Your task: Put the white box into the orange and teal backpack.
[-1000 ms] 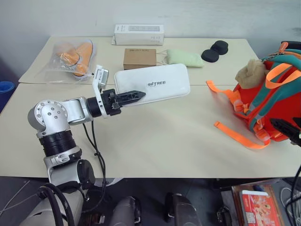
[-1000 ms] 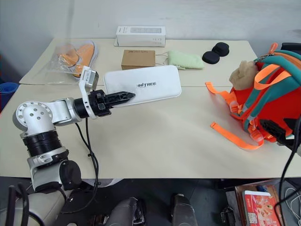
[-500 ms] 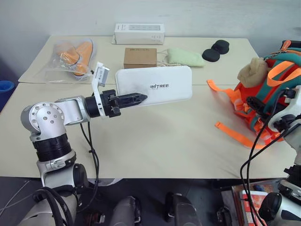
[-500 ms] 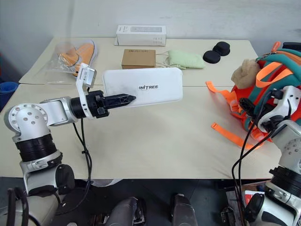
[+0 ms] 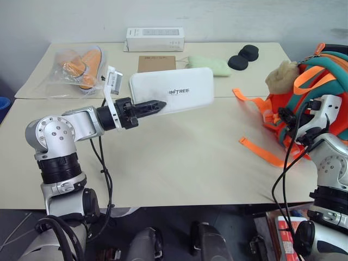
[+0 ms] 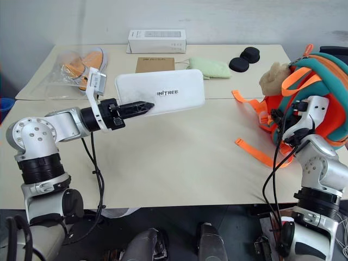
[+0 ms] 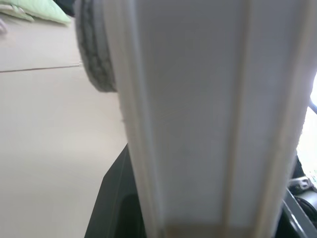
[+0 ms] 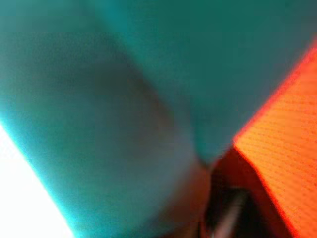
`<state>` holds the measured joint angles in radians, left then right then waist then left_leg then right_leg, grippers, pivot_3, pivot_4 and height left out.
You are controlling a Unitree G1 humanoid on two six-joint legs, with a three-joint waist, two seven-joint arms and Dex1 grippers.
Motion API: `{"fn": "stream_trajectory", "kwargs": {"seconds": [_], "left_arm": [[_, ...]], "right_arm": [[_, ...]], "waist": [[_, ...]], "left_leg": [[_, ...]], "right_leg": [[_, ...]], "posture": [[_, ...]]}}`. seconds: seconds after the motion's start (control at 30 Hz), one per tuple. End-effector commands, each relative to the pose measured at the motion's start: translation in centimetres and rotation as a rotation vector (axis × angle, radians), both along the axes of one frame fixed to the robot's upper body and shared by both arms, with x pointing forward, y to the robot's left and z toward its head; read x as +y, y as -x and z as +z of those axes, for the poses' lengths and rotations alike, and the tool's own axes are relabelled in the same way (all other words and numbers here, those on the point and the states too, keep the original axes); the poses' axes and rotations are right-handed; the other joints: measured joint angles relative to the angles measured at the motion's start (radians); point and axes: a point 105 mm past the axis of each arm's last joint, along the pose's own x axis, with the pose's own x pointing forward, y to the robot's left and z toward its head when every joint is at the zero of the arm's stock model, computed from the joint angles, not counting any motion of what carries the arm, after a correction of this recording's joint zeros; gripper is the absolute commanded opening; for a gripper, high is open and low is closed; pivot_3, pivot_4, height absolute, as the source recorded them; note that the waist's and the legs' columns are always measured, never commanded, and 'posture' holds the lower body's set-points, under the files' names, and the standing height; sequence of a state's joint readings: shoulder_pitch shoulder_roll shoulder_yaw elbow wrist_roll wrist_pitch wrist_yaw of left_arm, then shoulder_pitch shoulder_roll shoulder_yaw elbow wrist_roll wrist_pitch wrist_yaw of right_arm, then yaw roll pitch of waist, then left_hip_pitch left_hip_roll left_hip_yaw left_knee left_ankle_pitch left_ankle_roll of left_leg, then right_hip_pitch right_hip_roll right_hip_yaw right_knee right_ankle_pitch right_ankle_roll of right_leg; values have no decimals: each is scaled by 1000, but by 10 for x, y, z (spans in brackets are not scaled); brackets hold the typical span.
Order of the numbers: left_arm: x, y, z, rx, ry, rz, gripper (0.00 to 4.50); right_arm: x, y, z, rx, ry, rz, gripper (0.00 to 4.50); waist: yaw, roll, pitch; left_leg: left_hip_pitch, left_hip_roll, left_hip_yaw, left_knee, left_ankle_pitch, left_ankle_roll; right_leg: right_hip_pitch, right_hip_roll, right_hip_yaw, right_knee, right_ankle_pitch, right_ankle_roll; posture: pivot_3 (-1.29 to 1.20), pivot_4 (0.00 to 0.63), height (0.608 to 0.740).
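Observation:
My left gripper [image 5: 159, 104] is shut on the near left edge of the white box [image 5: 173, 90], a flat rounded case with dark lettering. It holds the box level, a little above the table. The left wrist view looks along the box's long white edge [image 7: 208, 114]. The orange and teal backpack [image 6: 326, 81] stands at the table's right end with a tan plush toy [image 5: 280, 76] on top. My right gripper [image 5: 286, 116] is pressed against the backpack's front. Teal trim [image 8: 124, 74] and orange cloth [image 8: 282, 163] lie close in front of the right wrist camera.
Along the far edge are a long white carton [image 5: 155, 39], a brown carton [image 5: 156, 63], a green pouch [image 5: 209, 64], two black round pads [image 5: 243, 56] and a plastic bag of orange items [image 5: 79, 65]. Orange straps [image 5: 261, 152] trail from the backpack across the table.
My right arm has come in from the lower right and moved forward up against the backpack's front. The left gripper still holds the white box in about the same place.

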<state>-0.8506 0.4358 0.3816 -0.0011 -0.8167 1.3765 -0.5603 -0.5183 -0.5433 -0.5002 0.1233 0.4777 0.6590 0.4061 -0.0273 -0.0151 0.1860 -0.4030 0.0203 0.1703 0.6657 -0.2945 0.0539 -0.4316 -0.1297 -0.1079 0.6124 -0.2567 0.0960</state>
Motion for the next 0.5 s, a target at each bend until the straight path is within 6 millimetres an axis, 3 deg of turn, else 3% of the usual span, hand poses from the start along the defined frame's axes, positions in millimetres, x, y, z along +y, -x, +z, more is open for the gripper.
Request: {"fn": "stream_trajectory", "kwargs": {"seconds": [0.03,0.13,0.23,0.5], "left_arm": [[11,-5,19,-78,19,56,1414],[18,-8,23,-127,-5,90,1414],[28,-20,43,-408,-111,232,1414],[7,5,56,-571,-141,13,1414]], "right_arm": [[22,13,23,-82,24,191,114],[61,38,40,-102,-1,499,9],[92,69,52,-87,72,754,9],[126,145,71,45,146,1268,9]], "waist": [[0,0,0],[0,0,0],[1,0,0],[7,0,0]], "left_leg": [[0,0,0,0,0,0],[0,0,0,-1,0,0],[0,1,0,-1,0,0],[-2,1,-1,0,-1,0]], "right_leg": [[0,0,0,0,0,0],[0,0,0,-1,0,0],[-1,0,0,-1,0,0],[-1,-2,-2,-3,0,0]], "posture": [[0,150,740],[0,150,740],[0,150,740],[0,150,740]]}}
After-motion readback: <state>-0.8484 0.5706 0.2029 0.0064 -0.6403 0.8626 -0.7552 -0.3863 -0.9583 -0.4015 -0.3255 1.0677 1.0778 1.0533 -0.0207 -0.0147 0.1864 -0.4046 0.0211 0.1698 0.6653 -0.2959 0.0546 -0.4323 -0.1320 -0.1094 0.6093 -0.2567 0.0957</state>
